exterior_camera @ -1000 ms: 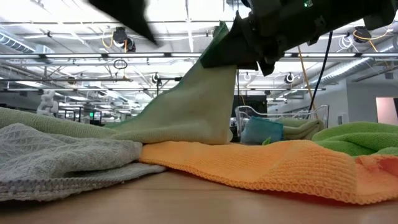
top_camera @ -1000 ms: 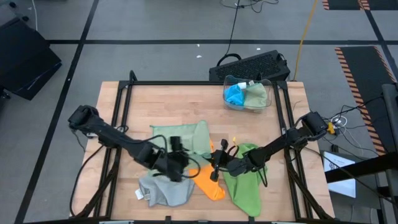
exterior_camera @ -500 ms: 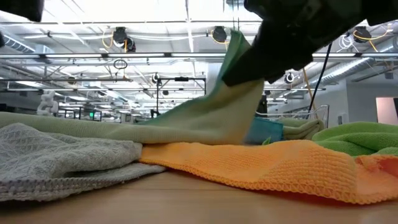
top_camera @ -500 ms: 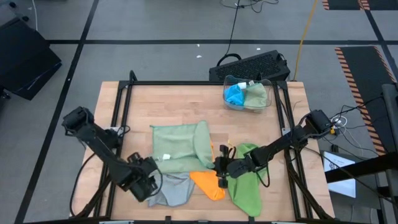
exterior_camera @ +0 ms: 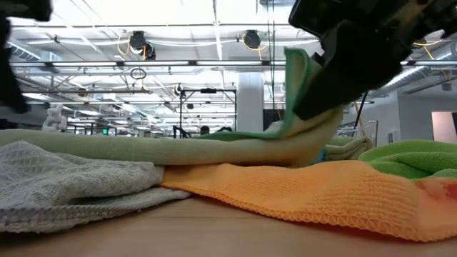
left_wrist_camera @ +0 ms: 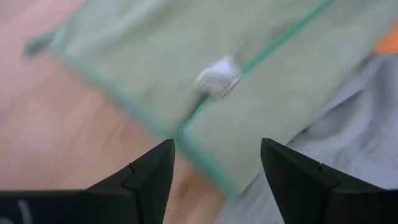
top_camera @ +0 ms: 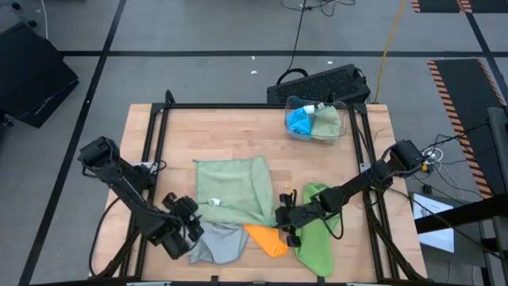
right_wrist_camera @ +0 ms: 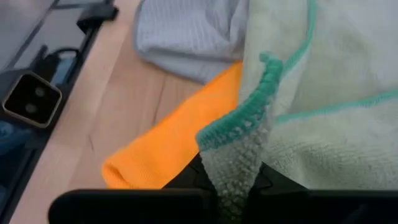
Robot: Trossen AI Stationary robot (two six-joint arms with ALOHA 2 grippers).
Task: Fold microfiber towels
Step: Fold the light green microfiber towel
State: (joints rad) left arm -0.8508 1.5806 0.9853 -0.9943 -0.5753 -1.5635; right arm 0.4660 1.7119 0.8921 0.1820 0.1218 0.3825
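Note:
A sage green towel (top_camera: 230,189) lies spread in the middle of the table. Its near edge rests over a grey towel (top_camera: 218,243) and an orange towel (top_camera: 266,237). A lime green towel (top_camera: 315,232) lies to their right. My right gripper (top_camera: 282,217) is shut on the sage towel's near right corner. My left gripper (top_camera: 194,213) hovers open at the sage towel's near left edge, above its white tag (left_wrist_camera: 219,74), and touches nothing. My right gripper pinches the sage towel's teal-edged near right corner (right_wrist_camera: 235,163) between its two fingers. It comes slanting down from the table's right side. The corner (exterior_camera: 300,78) stands raised above the orange towel, and the rest of the towel lies flat.
A clear bin (top_camera: 316,121) holding a blue and a pale green cloth stands at the back right. A dark keyboard (top_camera: 321,81) lies beyond the table's far edge. Bare wood shows along the table's far half and its left side.
My left gripper has swung from the middle of the towels toward the table's near left, sunk and rolled about. My right gripper has tipped downward. The sage towel's raised corner has come down with it, and the towel now lies spread out flatter.

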